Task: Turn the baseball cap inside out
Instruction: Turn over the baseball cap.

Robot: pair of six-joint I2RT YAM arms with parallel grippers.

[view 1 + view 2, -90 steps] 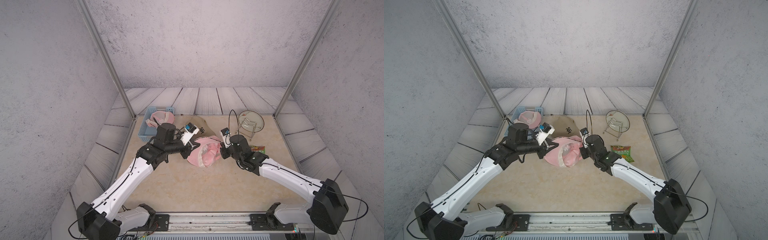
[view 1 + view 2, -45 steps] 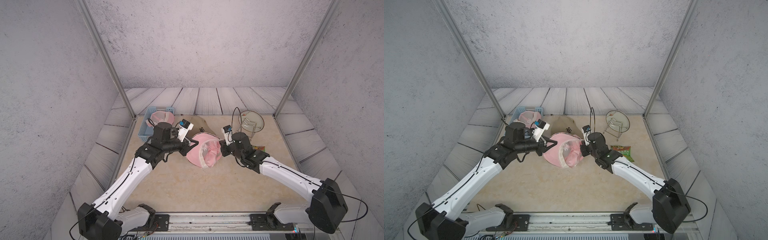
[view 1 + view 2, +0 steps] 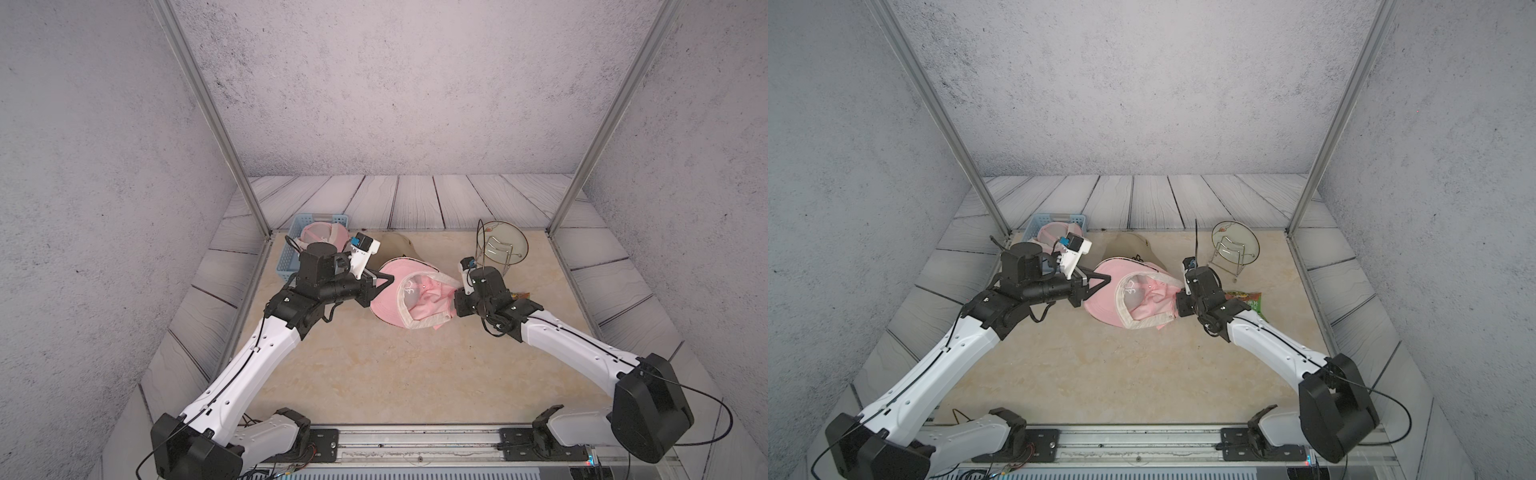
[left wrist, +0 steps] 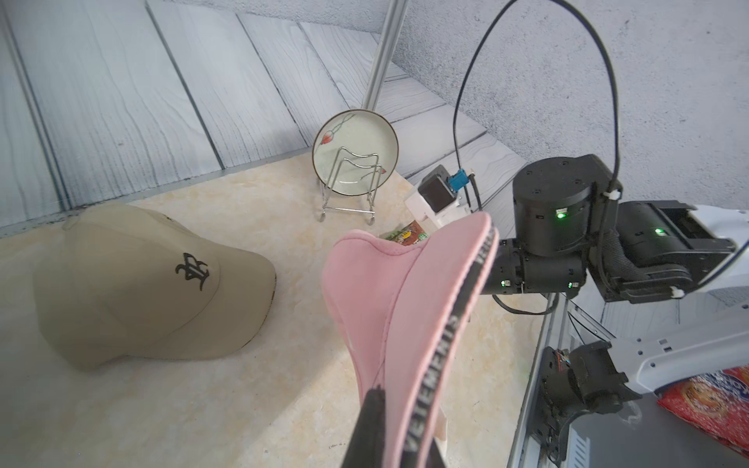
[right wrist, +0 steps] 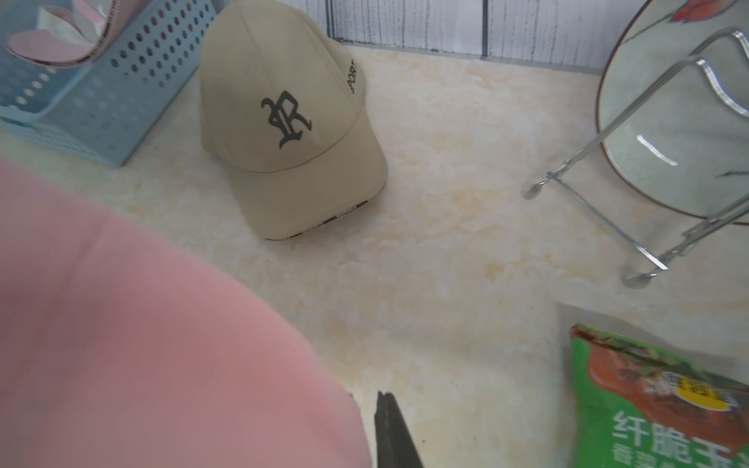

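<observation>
**Top views.** In both top views the cap (image 3: pixel 409 299) is at frame centre, strung between the two arms. Its long axis, brim to back, runs left to right across the picture. The left gripper (image 3: pixel 384 280) comes in from the left with its jaws pressed together on the brim. The right gripper (image 3: pixel 455 301) meets the back edge from the right, and cloth hides its tips, so I cannot tell its state. The cap's opening faces the camera, showing a cream sweatband rim with loose pink folds bunched inside. By my reading the crown is only partly turned. The right gripper lies nearer that hollow, so pushing it through would likely fall to the right while the left anchors the brim. A beige cap (image 3: pixel 395 245), a basket (image 3: pixel 291 245) and a plate (image 3: pixel 500 247) stand apart behind. In a top view a bag (image 3: pixel 1246 301) shows just beyond the right arm.

**Left wrist.** The cap (image 4: pixel 385 291) rises from bottom centre toward the upper right. The brim is seen edge-on, with a black lettered band along it. The left gripper (image 4: pixel 395 429) pinches it at the bottom edge.

**Right wrist.** The cap (image 5: pixel 142 324) fills the lower left as blurred pink. One dark finger (image 5: pixel 391 429) shows at bottom centre, just right of the cloth's edge. Its partner is hidden, so whether this gripper pinches anything cannot be told.
</observation>
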